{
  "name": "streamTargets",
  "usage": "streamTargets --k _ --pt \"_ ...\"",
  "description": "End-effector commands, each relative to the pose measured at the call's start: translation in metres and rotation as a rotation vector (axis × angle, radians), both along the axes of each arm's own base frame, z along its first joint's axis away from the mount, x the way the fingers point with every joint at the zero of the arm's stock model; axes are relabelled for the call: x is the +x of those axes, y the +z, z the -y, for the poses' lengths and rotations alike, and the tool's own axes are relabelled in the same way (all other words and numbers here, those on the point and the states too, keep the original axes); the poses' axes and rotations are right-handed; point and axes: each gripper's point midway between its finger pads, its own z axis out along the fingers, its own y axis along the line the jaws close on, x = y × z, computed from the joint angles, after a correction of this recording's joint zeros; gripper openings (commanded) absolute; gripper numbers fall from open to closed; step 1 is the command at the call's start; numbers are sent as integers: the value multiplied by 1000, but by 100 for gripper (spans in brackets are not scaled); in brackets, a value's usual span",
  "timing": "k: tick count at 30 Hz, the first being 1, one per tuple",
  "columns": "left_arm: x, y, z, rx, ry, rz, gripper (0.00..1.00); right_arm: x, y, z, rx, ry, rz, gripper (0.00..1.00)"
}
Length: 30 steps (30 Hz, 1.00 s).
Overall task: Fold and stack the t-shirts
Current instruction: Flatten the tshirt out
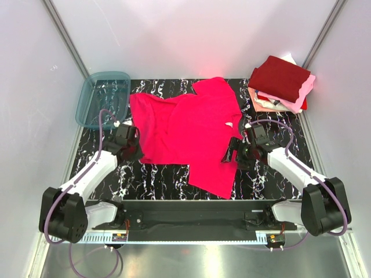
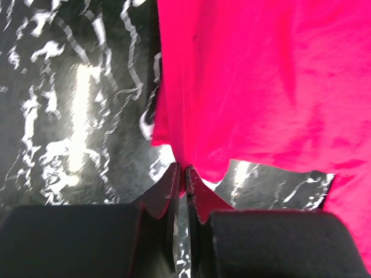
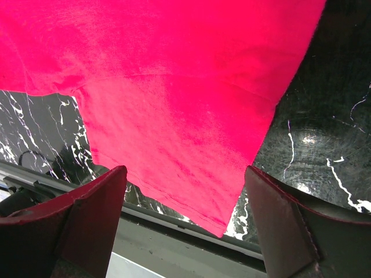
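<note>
**Left pincer clamped on the hem, right pincer wide open**

The bright pinkish-red t-shirt (image 1: 191, 130) is seen spread across the middle of the black marbled worktop (image 1: 156, 176), crumpled rather than flat, with one part trailing down towards the near edge. Its left border is met by the left pincer (image 1: 137, 150). In the left wrist view the jaws of that pincer (image 2: 181, 171) are pressed together, and a thin edge of the red cloth (image 2: 261, 87) is pinched between them, just above the glossy worktop (image 2: 69, 116).

Over on the other side, the right pincer (image 1: 235, 152) is placed at the shirt's right border. From the right wrist camera the pincer (image 3: 185, 171) is shown spread wide, nothing gripped, both fingers (image 3: 98, 202) well apart. A pointed corner of the shirt (image 3: 174, 87) is framed between them, lying on the worktop (image 3: 324, 133) close to its near edge. Whether the fingers are touching the cloth cannot be told.

At the far right corner a stack of folded t-shirts (image 1: 281, 84) is parked: dark maroon on top, pale pink, salmon and white layers peeking out beneath. At the far left, a translucent blue-grey tub (image 1: 104, 98) is set partly off the worktop's corner.
</note>
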Motion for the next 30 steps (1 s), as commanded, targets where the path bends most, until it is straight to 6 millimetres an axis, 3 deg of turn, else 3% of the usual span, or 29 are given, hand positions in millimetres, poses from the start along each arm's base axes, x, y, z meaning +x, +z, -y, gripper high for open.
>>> streamTargets --k 1,6,13,23,30 --pt "-4 7 -6 0 15 24 8 8 13 -3 2 22 37 90" --pt "-16 5 -42 80 173 -1 0 11 9 -9 15 30 2 91" --pt "-12 4 -93 -17 385 -19 0 7 1 -21 63 75 -69 88" --pt "-10 -27 -128 -297 567 -96 0 -33 3 -8 -66 57 -120 90" --pt "-7 -32 -123 -334 544 -112 0 -44 -13 17 -314 -61 -159 90"
